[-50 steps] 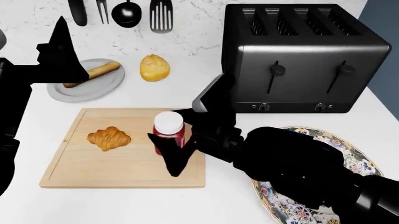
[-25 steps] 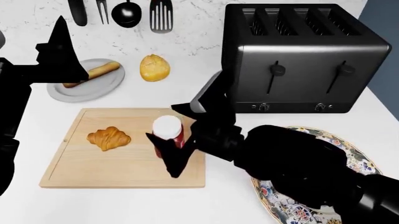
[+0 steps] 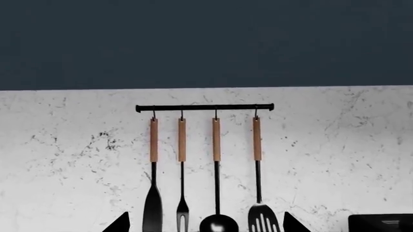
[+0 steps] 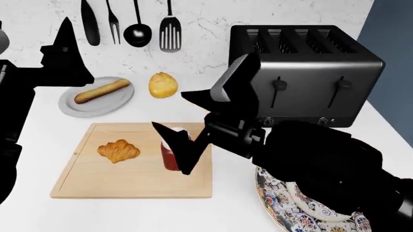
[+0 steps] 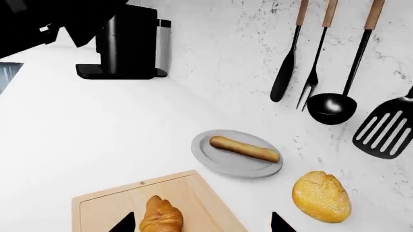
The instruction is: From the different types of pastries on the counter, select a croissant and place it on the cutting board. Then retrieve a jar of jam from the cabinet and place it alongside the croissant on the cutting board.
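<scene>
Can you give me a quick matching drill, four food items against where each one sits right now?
Items:
1. croissant
2. jam jar
3. bread stick
4. bun

Places:
A. bare on the counter, near the wall
B. on the grey plate
C. on the board, toward its left side
D. on the board, toward its right side, below the open fingers of the right end effector

Pairs: 1-C, 2-D, 3-B, 4-A
</scene>
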Available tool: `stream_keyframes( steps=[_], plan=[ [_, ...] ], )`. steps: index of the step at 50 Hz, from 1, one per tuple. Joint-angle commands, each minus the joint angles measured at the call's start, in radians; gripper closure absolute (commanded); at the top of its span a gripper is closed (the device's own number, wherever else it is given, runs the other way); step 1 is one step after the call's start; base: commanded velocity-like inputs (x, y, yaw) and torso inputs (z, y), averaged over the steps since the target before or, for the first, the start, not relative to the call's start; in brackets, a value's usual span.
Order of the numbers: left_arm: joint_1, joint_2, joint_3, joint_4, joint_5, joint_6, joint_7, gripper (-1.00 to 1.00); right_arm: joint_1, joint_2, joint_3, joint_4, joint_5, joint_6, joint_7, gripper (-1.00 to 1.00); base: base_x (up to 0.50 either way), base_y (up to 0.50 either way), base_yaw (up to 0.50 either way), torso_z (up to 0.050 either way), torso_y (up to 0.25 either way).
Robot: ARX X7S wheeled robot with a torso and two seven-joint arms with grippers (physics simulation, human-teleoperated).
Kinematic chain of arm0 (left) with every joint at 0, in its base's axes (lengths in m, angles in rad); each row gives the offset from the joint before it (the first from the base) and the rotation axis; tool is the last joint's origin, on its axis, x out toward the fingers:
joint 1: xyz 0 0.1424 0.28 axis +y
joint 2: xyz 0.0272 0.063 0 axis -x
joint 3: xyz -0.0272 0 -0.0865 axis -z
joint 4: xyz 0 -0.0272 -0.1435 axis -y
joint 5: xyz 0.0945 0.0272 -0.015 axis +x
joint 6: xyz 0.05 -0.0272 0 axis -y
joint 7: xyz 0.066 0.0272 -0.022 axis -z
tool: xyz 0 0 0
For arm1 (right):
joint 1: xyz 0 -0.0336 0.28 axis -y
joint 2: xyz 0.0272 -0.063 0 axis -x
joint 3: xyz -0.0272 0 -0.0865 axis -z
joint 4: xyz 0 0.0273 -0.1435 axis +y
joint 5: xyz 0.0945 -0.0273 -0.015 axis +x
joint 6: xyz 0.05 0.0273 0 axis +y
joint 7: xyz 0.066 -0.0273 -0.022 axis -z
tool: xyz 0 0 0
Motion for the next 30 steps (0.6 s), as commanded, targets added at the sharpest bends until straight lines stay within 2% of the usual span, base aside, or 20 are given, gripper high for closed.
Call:
stream_keyframes(
  steps=[1,9,22,30],
  plan=[
    [0.003,-0.002,0.007,-0.002,-0.001,0.007,0.0,-1.0,0.021,0.061,0.062,-0.041,0.031,-0.024,0.027,-1.0,0.0,0.0,0.0,0.0,0.25],
    [0.013,-0.005,0.002,0.011,-0.009,0.007,-0.004,-1.0,0.046,0.122,0.127,-0.072,0.057,-0.05,0.065,-1.0,0.0,0.0,0.0,0.0,0.245],
    [-0.013,-0.003,-0.006,0.037,-0.047,-0.015,-0.029,-1.0,0.051,0.245,0.229,-0.107,0.094,-0.104,0.125,-1.0,0.0,0.0,0.0,0.0,0.0],
    [-0.046,0.001,-0.054,0.071,-0.112,-0.048,-0.074,-1.0,0.008,0.323,0.305,-0.133,0.107,-0.191,0.172,-1.0,0.0,0.0,0.0,0.0,0.0]
  ],
)
